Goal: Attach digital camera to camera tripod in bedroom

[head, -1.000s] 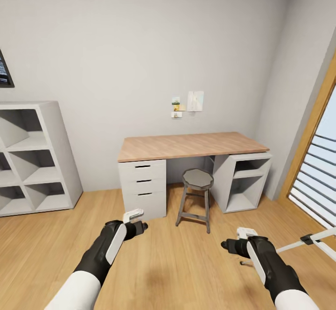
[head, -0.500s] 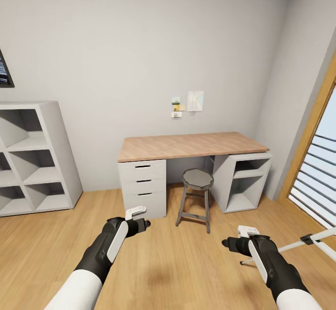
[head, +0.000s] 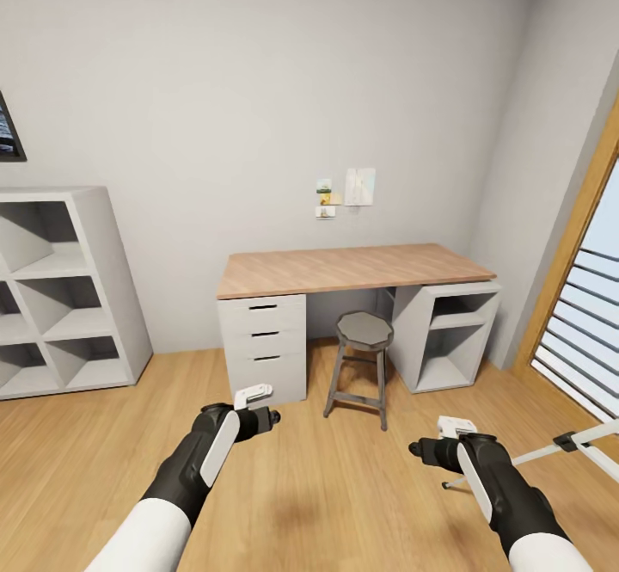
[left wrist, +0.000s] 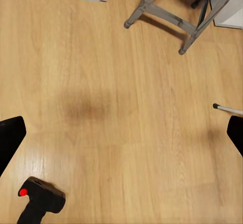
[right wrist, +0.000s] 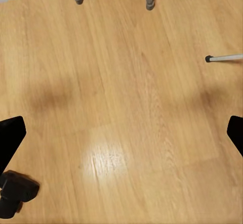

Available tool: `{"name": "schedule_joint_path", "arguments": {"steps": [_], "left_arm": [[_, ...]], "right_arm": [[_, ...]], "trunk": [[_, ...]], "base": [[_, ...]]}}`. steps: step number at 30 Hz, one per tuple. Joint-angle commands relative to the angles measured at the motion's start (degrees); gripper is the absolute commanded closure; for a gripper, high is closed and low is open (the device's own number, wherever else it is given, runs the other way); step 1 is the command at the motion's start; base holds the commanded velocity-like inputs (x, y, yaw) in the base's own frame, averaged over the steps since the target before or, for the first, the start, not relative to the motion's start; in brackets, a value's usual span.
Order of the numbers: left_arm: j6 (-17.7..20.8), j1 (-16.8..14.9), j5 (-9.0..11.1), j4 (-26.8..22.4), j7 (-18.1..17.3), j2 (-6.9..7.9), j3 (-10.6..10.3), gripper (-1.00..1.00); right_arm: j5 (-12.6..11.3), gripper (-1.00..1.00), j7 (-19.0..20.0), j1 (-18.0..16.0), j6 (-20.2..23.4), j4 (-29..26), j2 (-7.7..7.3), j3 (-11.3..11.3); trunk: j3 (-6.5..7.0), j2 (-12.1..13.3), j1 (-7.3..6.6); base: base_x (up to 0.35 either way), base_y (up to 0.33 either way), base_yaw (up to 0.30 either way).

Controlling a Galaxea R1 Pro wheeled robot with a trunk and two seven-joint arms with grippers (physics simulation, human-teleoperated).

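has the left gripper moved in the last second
Yes. In the head view the left gripper has crept right and slightly down, judged against the desk's drawer unit, which has kept its place.

A grey stool [head: 364, 331] stands before a wood-topped desk [head: 352, 267].

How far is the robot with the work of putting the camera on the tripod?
Nothing looks done yet. The digital camera lies on the wood floor, apart from the camera tripod, whose leg stands at the right near the window. The left gripper and the right gripper are both open and hold nothing. Picking up the camera, carrying it over and fastening it on the tripod head are all left.
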Motion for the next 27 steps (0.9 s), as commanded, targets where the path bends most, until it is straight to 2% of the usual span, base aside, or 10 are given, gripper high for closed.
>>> {"name": "schedule_joint_path", "arguments": {"steps": [1,9,27], "left_arm": [[0.18,-0.03,0.61,-0.07,0.53,-0.06,-0.12,-1.00],[0.25,-0.03,0.54,-0.11,0.54,-0.66,-0.15,-1.00],[0.36,-0.03,0.87,-0.05,0.46,-0.63,-0.06,-1.00]], "right_arm": [[-0.07,-1.00,0.17,-0.03,0.28,-0.06,0.01,-0.10],[-0.06,-1.00,0.17,-0.03,0.61,-0.13,0.01,-0.14],[-0.06,-1.00,0.17,-0.03,0.72,-0.10,-0.08,-0.09]], "trunk": [[-0.25,-0.44,0.22],[-1.68,-3.65,1.98],[-4.91,-10.87,5.93]], "base": [[0.000,0.000,0.000],[0.000,0.000,0.000],[0.000,0.000,0.000]]}}
